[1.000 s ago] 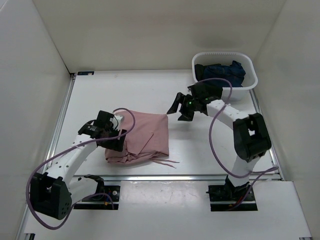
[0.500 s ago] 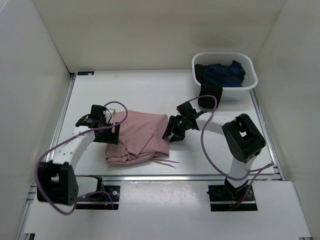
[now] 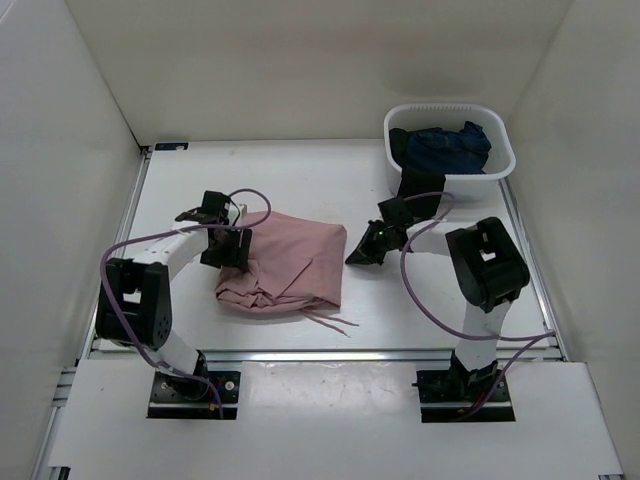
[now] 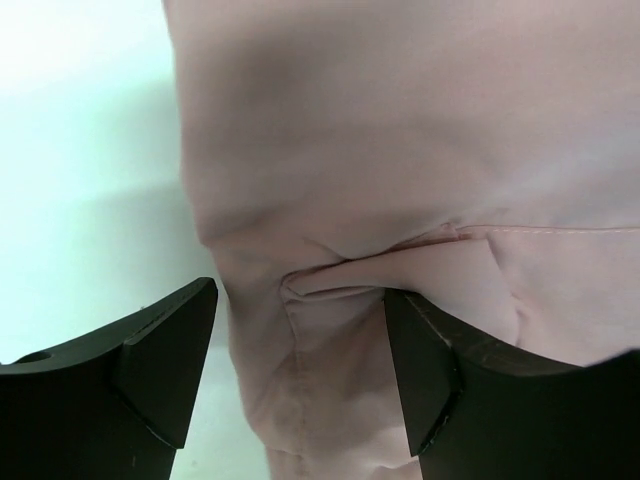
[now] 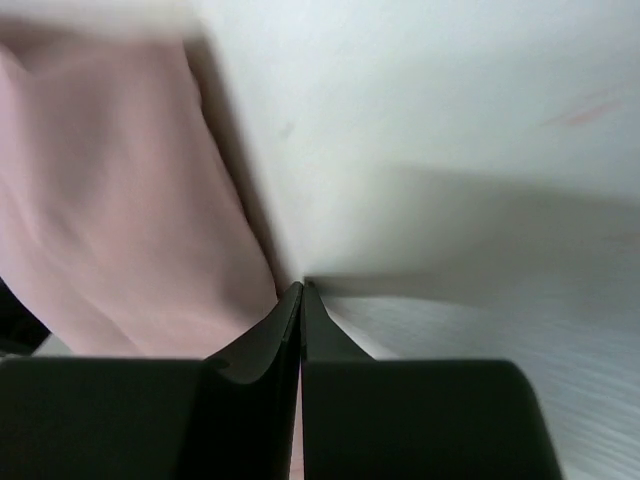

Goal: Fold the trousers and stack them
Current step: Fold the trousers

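the trousers (image 3: 290, 262) lie in a folded, wrinkled pink bundle at the middle of the worktop (image 3: 300, 185), a little toward its 7 o'clock side. a thin drawstring (image 3: 332, 320) trails out from the bundle's 5 o'clock corner onto the bare surface.

the left fingers (image 4: 160, 365) are at the bundle's 9 o'clock edge. in the left wrist view they are spread wide apart and a raised fold of pink cloth runs up between them. the finger on the 3 o'clock side sits right against the cloth, while the finger on the 9 o'clock side is over bare worktop just beside the cloth's edge. they are released and not pinching anything.

the right fingers (image 5: 262, 345) are just off the bundle's 3 o'clock edge. in the right wrist view they are clenched flat against each other, their tips meeting in a single line with no cloth seen between them. the edge of the pink cloth lies right next to the tips on their 9 o'clock side, and bare worktop is on their 3 o'clock side.

toward 1 o'clock on the worktop stands a white basket (image 3: 500, 140) holding a dark navy garment (image 3: 450, 148), well apart from the trousers.
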